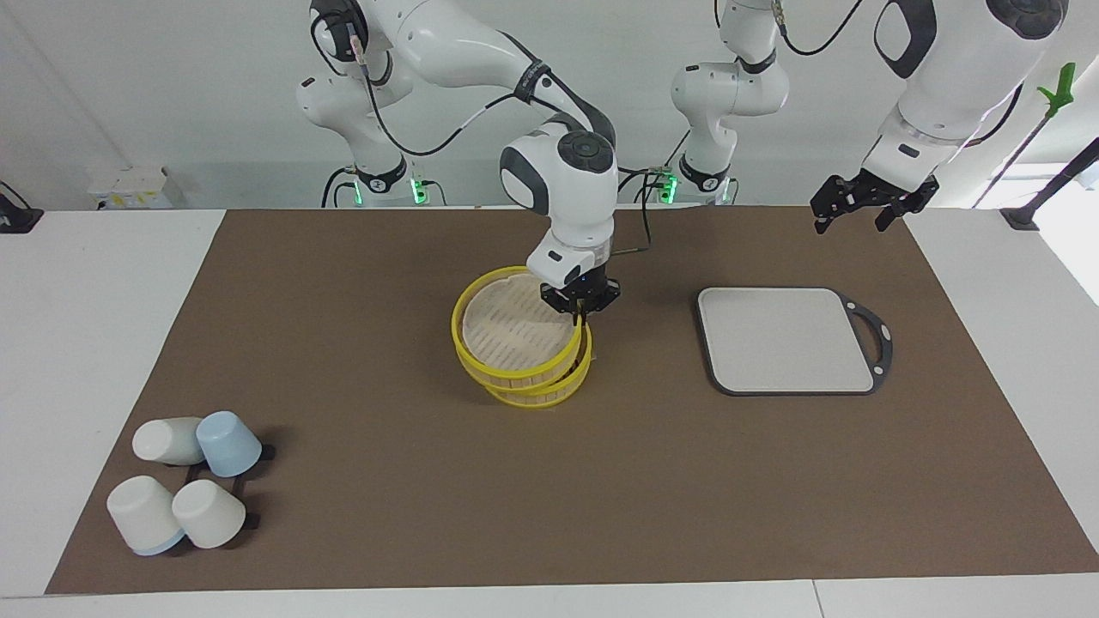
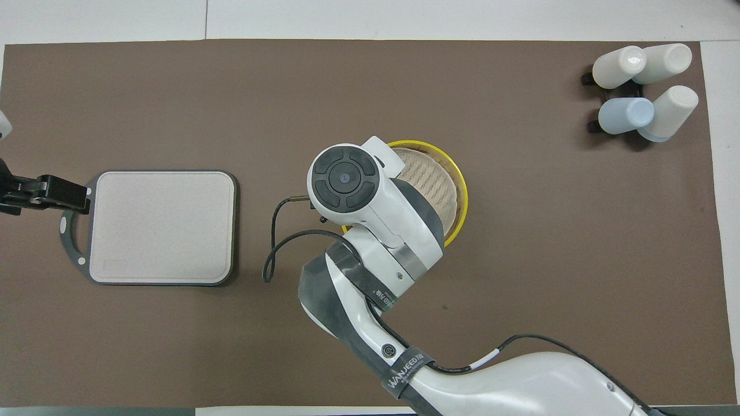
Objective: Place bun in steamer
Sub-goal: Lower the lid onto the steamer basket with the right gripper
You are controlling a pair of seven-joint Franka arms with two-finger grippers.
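Observation:
The steamer stands at the middle of the brown mat as a yellow-rimmed basket (image 1: 539, 396) with a second yellow-rimmed basket (image 1: 506, 330) lying tilted on top. My right gripper (image 1: 582, 321) is shut on the upper basket's rim at the side toward the left arm's end. In the overhead view the right arm covers that gripper and much of the upper basket. No bun shows in either view. My left gripper (image 1: 859, 210) is open and empty, and waits raised beside the grey board; it also shows in the overhead view (image 2: 49, 192).
A grey rectangular board (image 1: 786, 339) with a dark handle lies toward the left arm's end, also seen from overhead (image 2: 162, 225). Several upturned white and blue cups (image 1: 185, 481) stand far from the robots at the right arm's end (image 2: 642, 86).

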